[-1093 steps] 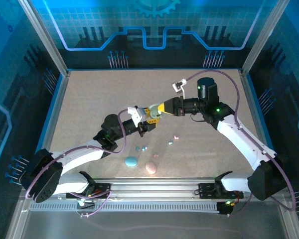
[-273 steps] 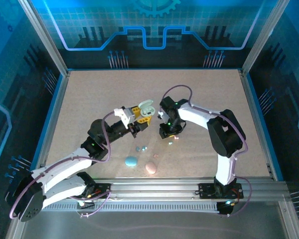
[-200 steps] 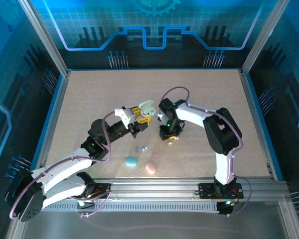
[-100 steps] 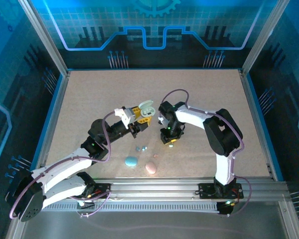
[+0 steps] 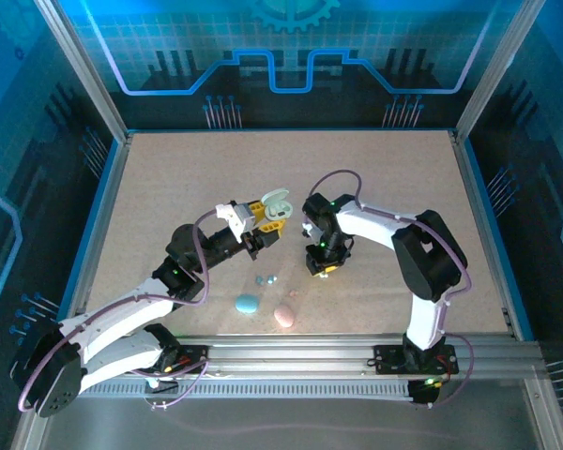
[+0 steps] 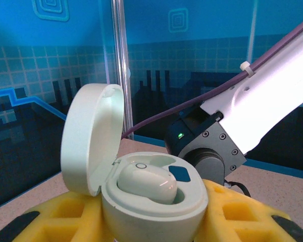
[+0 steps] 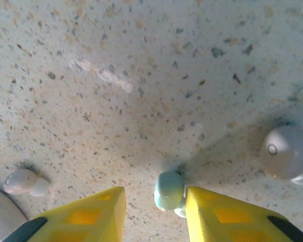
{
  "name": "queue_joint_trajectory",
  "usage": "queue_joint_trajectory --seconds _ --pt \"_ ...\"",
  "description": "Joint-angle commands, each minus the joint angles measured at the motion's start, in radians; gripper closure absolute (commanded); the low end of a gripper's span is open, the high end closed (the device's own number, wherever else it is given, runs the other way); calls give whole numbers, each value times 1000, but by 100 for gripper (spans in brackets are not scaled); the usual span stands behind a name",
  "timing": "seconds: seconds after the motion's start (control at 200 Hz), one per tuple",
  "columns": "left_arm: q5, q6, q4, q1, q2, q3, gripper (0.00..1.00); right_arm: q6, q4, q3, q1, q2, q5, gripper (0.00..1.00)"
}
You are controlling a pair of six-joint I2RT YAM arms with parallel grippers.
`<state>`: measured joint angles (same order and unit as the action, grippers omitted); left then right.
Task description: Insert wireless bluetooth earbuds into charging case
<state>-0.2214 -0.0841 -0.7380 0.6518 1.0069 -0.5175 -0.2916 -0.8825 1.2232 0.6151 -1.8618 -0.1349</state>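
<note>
The right end effector has shifted slightly sideways. It points straight down, fingers parted, unclamped, around a pale teal earbud on the surface. The earbud's long axis runs along the gap. The left end effector grips the open charging case.

No legible text or markings

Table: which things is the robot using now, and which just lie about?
Using: open pale greenish plastic case in left gripper, whitish earbud inside it, pale teal earbud straddled by right gripper.
Lying about: blue oval case, pink oval case, tiny blue earbuds.
</note>
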Motion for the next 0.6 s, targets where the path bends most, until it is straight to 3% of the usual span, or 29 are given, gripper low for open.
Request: queue_joint_trajectory --seconds 0.0,0.595 --pt "-6 7 -31 6 2 -7 66 -18 -18 -9 15 21 -14 62" --pt "0 4 -29 6 2 -1 65 -41 -57 61 35 -46 71 65"
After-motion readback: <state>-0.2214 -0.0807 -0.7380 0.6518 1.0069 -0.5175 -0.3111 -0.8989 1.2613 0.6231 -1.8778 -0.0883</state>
